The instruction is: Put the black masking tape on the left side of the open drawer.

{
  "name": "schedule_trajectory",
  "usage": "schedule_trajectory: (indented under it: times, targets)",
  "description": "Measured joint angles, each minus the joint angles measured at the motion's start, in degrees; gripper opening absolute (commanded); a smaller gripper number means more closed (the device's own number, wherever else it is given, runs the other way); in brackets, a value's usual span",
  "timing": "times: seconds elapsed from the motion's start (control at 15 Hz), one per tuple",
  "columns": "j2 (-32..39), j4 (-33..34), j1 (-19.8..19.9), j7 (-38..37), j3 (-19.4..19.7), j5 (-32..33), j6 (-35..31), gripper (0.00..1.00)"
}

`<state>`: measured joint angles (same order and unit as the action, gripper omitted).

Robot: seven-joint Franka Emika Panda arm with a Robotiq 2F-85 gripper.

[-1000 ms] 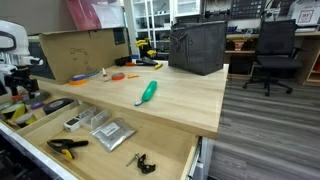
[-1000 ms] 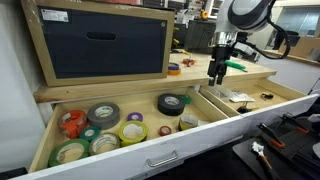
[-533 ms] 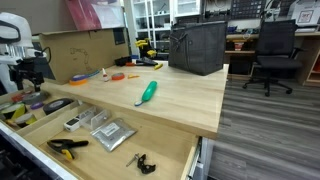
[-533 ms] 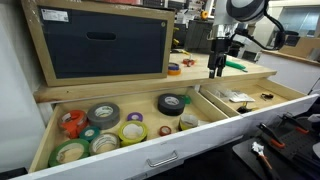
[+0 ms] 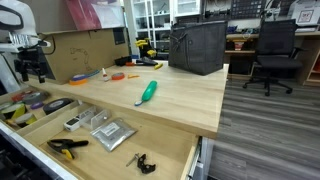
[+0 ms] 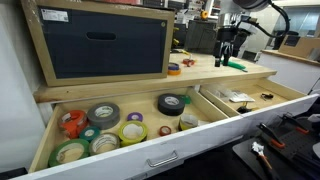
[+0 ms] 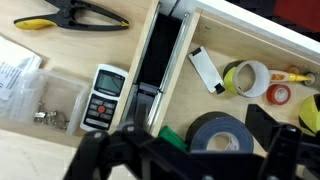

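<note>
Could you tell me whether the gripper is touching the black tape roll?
Apart. In an exterior view the gripper hangs above the benchtop, while the black tape roll lies down in the drawer.

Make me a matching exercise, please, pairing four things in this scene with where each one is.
Things:
1 black tape
2 green tool
3 pliers
4 pincer

Places:
A on the benchtop
B in the air, open and empty
C in the drawer, among the other tape rolls
D in the drawer, across the divider from the rolls

Pairs: 1-C, 2-A, 3-D, 4-B.
</note>
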<state>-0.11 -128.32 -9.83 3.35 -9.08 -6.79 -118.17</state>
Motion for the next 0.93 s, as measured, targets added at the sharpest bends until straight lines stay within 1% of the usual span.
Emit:
schedule_trajectory:
  times: [0.4, 0.93]
  targets:
    - [-5.3, 0.3, 0.7, 0.0, 0.7, 0.0, 2.5, 1.0]
    - [-8.1, 0.9, 0.6, 0.0, 0.6, 0.0, 2.9, 1.0]
